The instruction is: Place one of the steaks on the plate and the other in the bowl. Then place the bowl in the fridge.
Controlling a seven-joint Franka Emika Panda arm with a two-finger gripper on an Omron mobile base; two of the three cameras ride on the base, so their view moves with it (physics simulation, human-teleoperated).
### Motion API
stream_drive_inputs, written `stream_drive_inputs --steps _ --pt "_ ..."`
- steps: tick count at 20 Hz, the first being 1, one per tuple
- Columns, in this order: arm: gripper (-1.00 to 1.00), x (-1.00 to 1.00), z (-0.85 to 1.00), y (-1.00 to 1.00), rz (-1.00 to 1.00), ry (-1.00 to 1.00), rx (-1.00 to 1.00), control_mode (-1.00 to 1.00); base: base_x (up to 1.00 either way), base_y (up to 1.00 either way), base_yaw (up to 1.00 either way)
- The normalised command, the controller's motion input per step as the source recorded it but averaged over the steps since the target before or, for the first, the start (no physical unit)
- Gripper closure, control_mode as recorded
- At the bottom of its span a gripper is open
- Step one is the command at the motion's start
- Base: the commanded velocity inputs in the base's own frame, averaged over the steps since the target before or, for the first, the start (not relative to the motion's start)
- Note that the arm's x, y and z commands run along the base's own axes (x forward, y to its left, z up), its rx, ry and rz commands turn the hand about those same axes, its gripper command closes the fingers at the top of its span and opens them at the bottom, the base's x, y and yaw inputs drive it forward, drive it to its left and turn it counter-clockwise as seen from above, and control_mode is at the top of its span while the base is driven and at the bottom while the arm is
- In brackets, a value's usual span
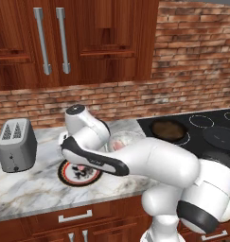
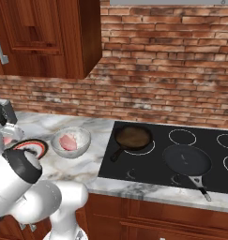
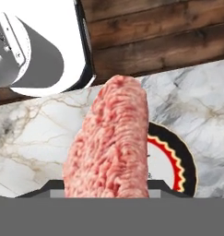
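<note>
My gripper (image 2: 9, 131) is shut on one pink steak (image 3: 111, 143), which hangs upright in the hand view and hides the fingertips. Just below and behind it on the marble counter lies the plate (image 3: 179, 167), black with a red ring; the plate (image 1: 72, 178) also peeks out under my arm in the left base view. To its right stands the whitish speckled bowl (image 2: 71, 141) with the other steak (image 2: 67, 142) lying inside. The bowl (image 1: 118, 139) is partly hidden by my arm. The fridge is out of view.
A grey toaster (image 1: 16, 144) stands at the counter's left. A black cooktop (image 2: 148, 171) lies to the right with a frying pan (image 2: 133, 137) at its back left and a second pan (image 2: 186, 159) nearer the front. Wooden cabinets (image 1: 83, 38) hang above.
</note>
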Motion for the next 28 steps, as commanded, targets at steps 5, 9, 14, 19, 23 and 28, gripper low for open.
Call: stream_drive_inputs --steps 5,9,14,19,23,28 --pt "1.0 0.31 -0.35 0.0 -0.01 0.0 0.0 -1.0 0.0 0.0 0.0" --pt "1.0 0.24 -0.37 0.0 0.0 0.0 0.0 -1.0 0.0 0.0 0.0" --pt "1.0 0.14 -0.52 0.0 0.0 0.06 -0.02 -1.0 0.0 0.0 0.0" --pt "1.0 0.08 -0.44 0.02 0.0 0.0 -0.04 -1.0 0.0 0.0 0.0" --pt "1.0 0.16 -0.24 0.06 0.0 0.0 -0.02 -1.0 0.0 0.0 0.0" --pt "1.0 0.15 -0.07 0.04 0.0 0.0 0.0 -1.0 0.0 0.0 0.0"
